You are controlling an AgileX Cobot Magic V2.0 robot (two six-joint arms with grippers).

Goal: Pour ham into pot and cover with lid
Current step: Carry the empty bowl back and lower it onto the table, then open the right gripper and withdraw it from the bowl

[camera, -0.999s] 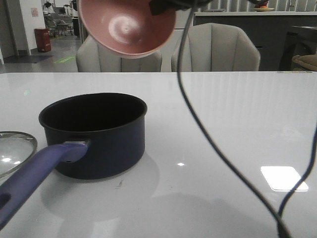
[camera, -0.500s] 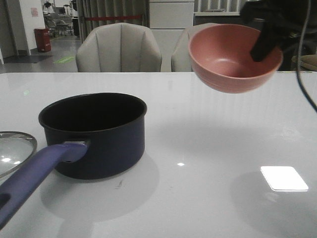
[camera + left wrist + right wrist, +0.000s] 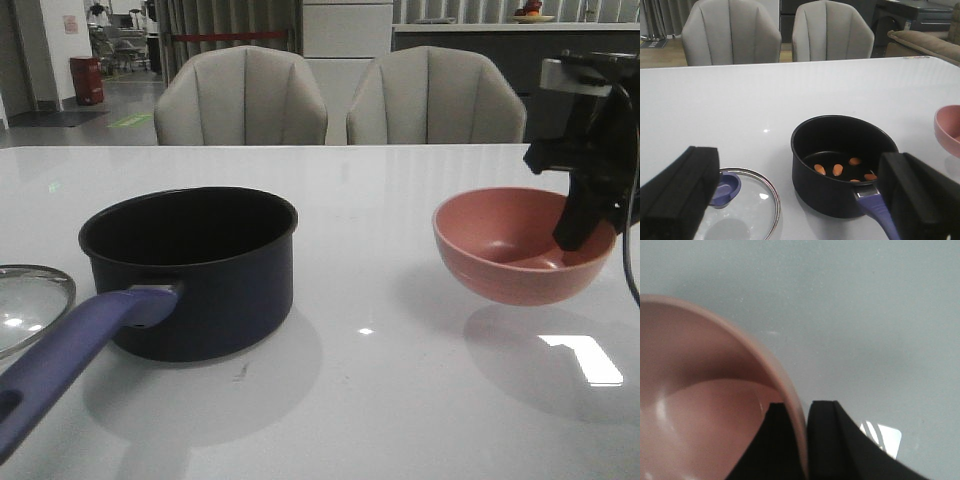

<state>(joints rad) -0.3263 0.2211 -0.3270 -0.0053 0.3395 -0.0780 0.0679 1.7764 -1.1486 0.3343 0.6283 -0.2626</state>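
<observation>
Front view shows the right gripper (image 3: pixel 583 232), pinching the emptied pink bowl's (image 3: pixel 510 250) rim, now low over the table's right after tipping above the pot (image 3: pixel 195 265): ham (image 3: pixel 838 169) inside, lid (image 3: pixel 30 305) waiting at its left, left gripper (image 3: pixel 795 195) spread wide.

**Surfaces and finishes**

The table (image 3: pixel 400 400) is white and glossy, smooth enough to mirror ceiling lights and carry soft reflections. The pot (image 3: pixel 200 290) has a dark navy, slightly satin outer wall and a matt black inside; its handle (image 3: pixel 70 350) looks like smooth lavender-blue plastic, joined by a small bright metal piece. The lid (image 3: pixel 747 207) is clear glass with a shiny steel rim and a blue plastic-looking knob. The pink bowl (image 3: pixel 520 250) has a smooth, faintly glossy glaze. The right gripper (image 3: pixel 805 440) fingers are matt black. The chairs (image 3: pixel 240 100) appear upholstered in pale leather-like material.
</observation>
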